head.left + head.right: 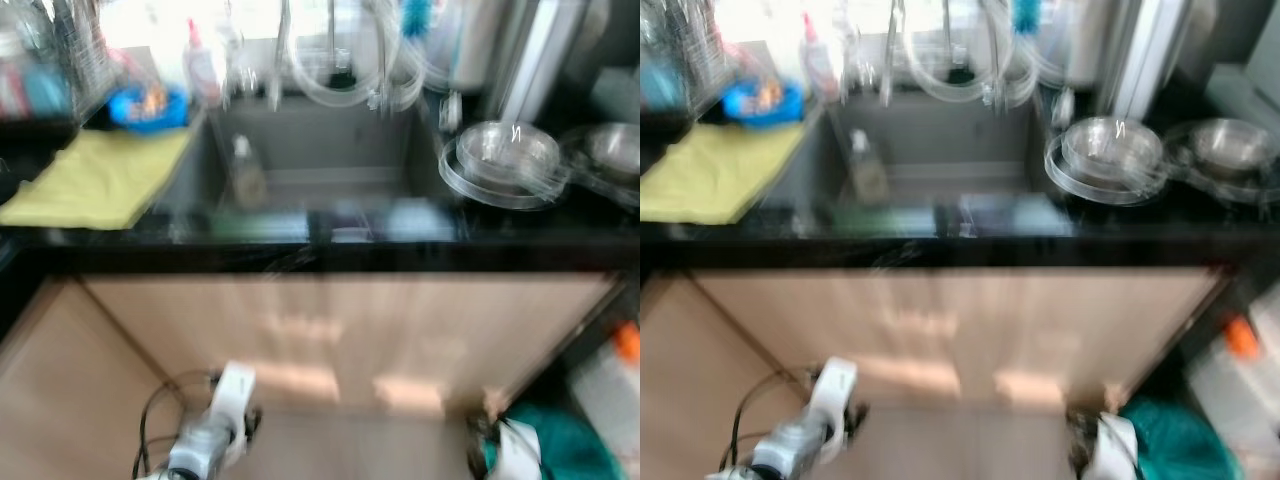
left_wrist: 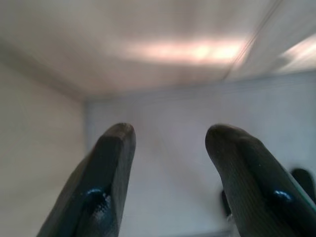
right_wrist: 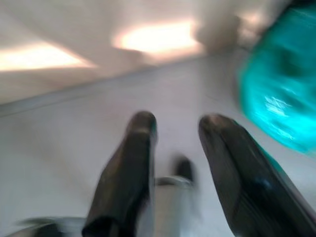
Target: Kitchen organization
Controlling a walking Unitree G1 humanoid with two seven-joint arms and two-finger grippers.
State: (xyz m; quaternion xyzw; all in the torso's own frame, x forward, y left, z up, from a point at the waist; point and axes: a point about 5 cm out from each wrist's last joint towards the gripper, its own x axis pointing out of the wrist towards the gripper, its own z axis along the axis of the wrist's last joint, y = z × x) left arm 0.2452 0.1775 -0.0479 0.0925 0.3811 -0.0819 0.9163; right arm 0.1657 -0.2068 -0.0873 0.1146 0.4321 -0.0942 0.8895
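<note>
blurred sink (image 1: 330, 150) with an upright bottle (image 1: 246, 172), yellow cloth (image 1: 100, 175) lying left, steel bowls (image 1: 505, 160) right, left gripper (image 2: 168, 148) and right gripper (image 3: 173, 143) hanging low, fingers apart, empty

sink (image 1: 400, 150): bottle (image 1: 246, 172) inside | yellow cloth (image 1: 100, 178) on its left | steel bowls (image 1: 505, 160) on its right

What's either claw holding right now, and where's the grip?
Nothing. The left claw and right claw both hang open near the floor, with only bare floor between the fingers.
</note>
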